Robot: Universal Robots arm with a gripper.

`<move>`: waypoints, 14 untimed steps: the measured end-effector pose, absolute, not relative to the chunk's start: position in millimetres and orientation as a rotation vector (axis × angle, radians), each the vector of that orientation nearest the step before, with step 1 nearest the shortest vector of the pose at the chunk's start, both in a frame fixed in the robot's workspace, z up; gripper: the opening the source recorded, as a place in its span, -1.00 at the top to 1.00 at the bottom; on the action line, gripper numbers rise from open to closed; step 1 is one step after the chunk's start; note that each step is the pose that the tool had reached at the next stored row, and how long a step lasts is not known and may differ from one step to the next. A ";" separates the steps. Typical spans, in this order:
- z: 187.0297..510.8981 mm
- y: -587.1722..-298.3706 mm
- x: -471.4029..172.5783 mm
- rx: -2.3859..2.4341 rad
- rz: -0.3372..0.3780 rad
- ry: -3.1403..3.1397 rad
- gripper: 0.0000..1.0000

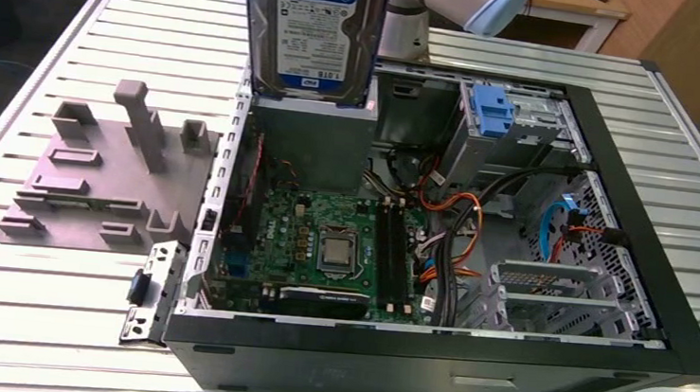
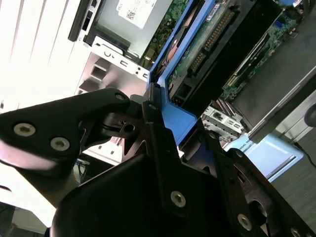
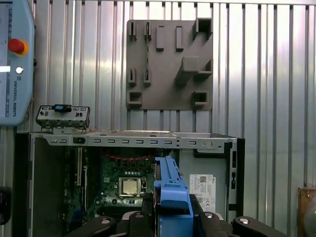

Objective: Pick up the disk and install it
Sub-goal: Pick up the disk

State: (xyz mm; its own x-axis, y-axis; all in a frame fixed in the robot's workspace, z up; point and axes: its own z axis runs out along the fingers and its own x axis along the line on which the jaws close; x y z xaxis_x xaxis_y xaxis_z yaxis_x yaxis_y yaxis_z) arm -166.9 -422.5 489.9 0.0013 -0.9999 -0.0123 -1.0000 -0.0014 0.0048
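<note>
In the exterior view we see the disk [image 1: 311, 31] upright, long axis vertical, above the open case [image 1: 635, 197] mid-table [image 1: 48, 312]. In the second wrist view the claw [image 2: 174, 123] clenches its blue end. In the first wrist view the disk [image 3: 170, 180] runs straight out from the claw [image 3: 172, 205] toward the case.

Ribbed metal table [image 1: 35, 321] with 1 open black computer case [image 1: 437, 365] beside 1 grey fixture plate [image 1: 84, 196].
</note>
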 end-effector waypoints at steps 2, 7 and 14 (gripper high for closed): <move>489.8 -422.5 -166.1 -2.219 0.019 2.216 0.27; 489.7 -422.5 -164.1 -2.219 0.019 2.216 0.27; 489.5 -422.5 -161.7 -2.219 0.019 2.216 0.27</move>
State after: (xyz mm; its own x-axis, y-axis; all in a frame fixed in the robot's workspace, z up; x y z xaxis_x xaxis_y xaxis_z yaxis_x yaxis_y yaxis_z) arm -161.7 -422.5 489.5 0.0013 -0.9999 -0.0123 -1.0000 -0.0014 0.0048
